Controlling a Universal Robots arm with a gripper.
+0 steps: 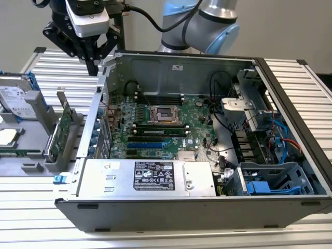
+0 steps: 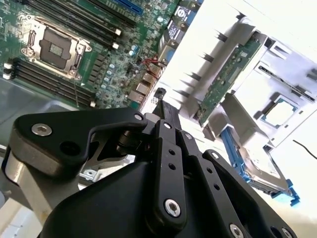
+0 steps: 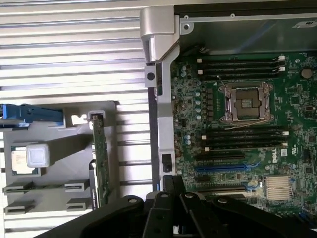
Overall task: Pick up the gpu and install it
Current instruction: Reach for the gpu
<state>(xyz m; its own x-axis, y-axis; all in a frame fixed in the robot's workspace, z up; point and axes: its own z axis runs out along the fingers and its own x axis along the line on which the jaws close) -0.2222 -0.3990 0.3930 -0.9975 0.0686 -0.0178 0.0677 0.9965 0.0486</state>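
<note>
Exterior view has the open computer case lying on a ribbed metal table, with a grey parts holder just beside it on the exterior view's left. A hard drive with blue rails lies at the holder's far end, and a processor chip sits nearer, at the left edge. The gpu stands on its long edge in a slot of the holder, on the side closest to the case. Its long axis runs near to far, roughly parallel to the case's left wall; its green face is turned towards the case and its silver bracket rises at the far end. Grey uprights of the holder flank the card, and the left wall stands between it and the motherboard. Inside the case, the grey power supply takes up the near side, the blue and black expansion slots lie just beyond it, the processor socket sits mid-board, and cables and drive bays crowd the right. The gripper hangs above the case's far left corner, well apart from the gpu and farther back than it, its fingers pressed together with nothing between them. From the first wrist view the card appears edge-on as a thin green strip in the holder
</note>
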